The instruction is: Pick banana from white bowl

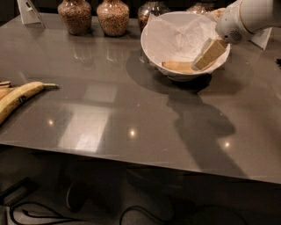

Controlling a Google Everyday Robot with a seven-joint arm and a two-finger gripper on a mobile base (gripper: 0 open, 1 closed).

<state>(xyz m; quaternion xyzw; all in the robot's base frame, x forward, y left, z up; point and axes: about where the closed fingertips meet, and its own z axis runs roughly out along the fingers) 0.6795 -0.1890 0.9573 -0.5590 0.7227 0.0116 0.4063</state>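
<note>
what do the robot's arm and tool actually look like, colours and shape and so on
The arm is smooth white with rounded casing, ending in a bulbous wrist with a greyish round patch. The tool, at the right side of the white bowl, is pale tan and blocky with flat faces. No cables or lettering show.
</note>
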